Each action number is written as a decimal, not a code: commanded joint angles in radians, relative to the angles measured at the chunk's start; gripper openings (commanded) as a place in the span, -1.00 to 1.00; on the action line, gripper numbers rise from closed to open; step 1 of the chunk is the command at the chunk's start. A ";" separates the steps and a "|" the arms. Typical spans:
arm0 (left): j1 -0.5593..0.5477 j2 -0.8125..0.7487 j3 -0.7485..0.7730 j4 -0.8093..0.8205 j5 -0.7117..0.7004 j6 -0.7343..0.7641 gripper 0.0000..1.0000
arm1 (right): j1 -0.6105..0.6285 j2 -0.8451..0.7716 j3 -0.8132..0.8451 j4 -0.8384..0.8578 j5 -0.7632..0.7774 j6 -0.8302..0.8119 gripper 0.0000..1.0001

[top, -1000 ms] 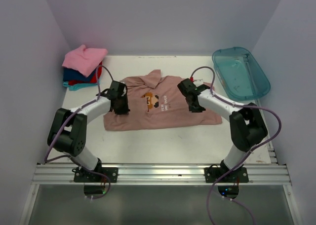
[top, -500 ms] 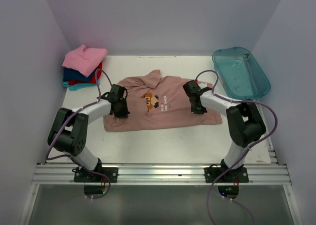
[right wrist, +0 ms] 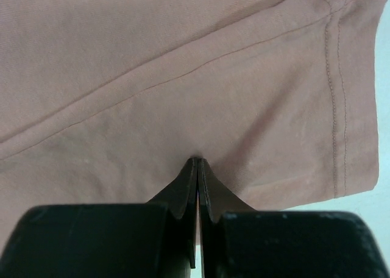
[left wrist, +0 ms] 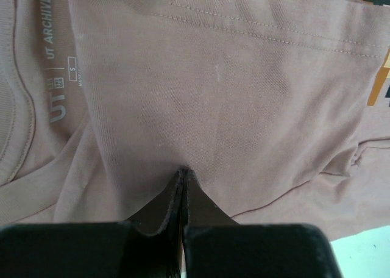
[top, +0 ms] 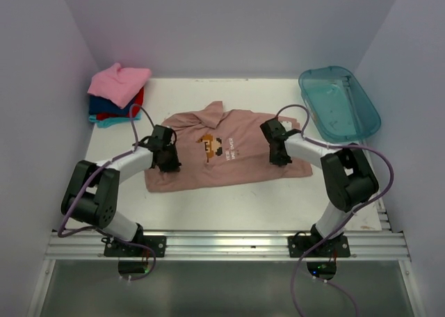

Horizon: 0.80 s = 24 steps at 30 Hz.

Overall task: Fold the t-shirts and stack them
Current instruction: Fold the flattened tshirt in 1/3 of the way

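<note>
Left gripper [top: 167, 161] jaws pressed together, pinching a tented fold of the pink-brown tee [top: 222, 169] near its left edge; collar label visible in left wrist view. Right gripper [top: 277, 156] also clamped, nipping a pucker of cloth near the tee's right side, by the bottom hem. Both arms low, elbows bent outward at lower left and lower right of frame, forearms angling inward and up toward the shirt, wrists tipped down. Tee lies spread, slightly skewed, print [top: 213, 144] up, centre of the white table [top: 229, 207]. Folded tees stack [top: 117, 93] upper left, bright pink on top. Teal tub [top: 339, 103] upper right.
</note>
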 commanded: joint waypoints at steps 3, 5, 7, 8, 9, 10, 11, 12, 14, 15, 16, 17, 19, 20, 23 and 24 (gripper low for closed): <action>0.001 -0.023 -0.122 -0.071 0.164 -0.067 -1.00 | 0.001 -0.034 -0.098 -0.101 -0.158 0.022 -1.00; 0.001 -0.028 -0.152 -0.070 0.195 -0.082 -1.00 | 0.001 -0.054 -0.114 -0.125 -0.172 0.029 -1.00; 0.000 -0.034 -0.168 -0.077 0.234 -0.098 -1.00 | 0.001 -0.066 -0.121 -0.141 -0.201 0.038 -1.00; 0.001 -0.037 -0.169 -0.086 0.239 -0.101 -1.00 | 0.001 -0.070 -0.126 -0.159 -0.207 0.042 -1.00; 0.001 -0.040 -0.169 -0.111 0.241 -0.107 -1.00 | 0.001 -0.073 -0.129 -0.168 -0.215 0.050 -1.00; 0.001 -0.055 -0.169 -0.122 0.244 -0.113 -1.00 | 0.001 -0.076 -0.130 -0.176 -0.224 0.052 -1.00; 0.001 -0.065 -0.170 -0.132 0.242 -0.116 -1.00 | 0.003 -0.077 -0.135 -0.196 -0.238 0.053 -1.00; 0.001 -0.075 -0.170 -0.158 0.247 -0.118 -1.00 | 0.003 -0.077 -0.135 -0.208 -0.238 0.055 -1.00; 0.001 -0.105 -0.159 -0.195 0.227 -0.112 -0.98 | 0.004 -0.082 -0.134 -0.248 -0.218 0.056 -1.00; 0.001 -0.115 -0.155 -0.232 0.203 -0.107 -0.95 | 0.004 -0.083 -0.134 -0.260 -0.207 0.061 -1.00; 0.002 -0.134 -0.149 -0.244 0.196 -0.101 -0.94 | 0.004 -0.083 -0.134 -0.282 -0.199 0.064 -1.00; 0.002 -0.141 -0.146 -0.260 0.189 -0.098 -0.91 | 0.004 -0.085 -0.134 -0.289 -0.189 0.065 -1.00; 0.004 -0.160 -0.139 -0.293 0.193 -0.087 -0.87 | 0.004 -0.082 -0.135 -0.306 -0.187 0.072 -1.00; 0.004 -0.163 -0.136 -0.304 0.192 -0.082 -0.80 | 0.004 -0.082 -0.140 -0.309 -0.183 0.073 -1.00; 0.013 -0.172 -0.126 -0.332 0.170 -0.064 -0.78 | 0.006 -0.079 -0.152 -0.329 -0.152 0.088 -1.00; 0.025 -0.174 -0.123 -0.344 0.153 -0.062 -0.78 | 0.004 -0.079 -0.155 -0.334 -0.137 0.099 -1.00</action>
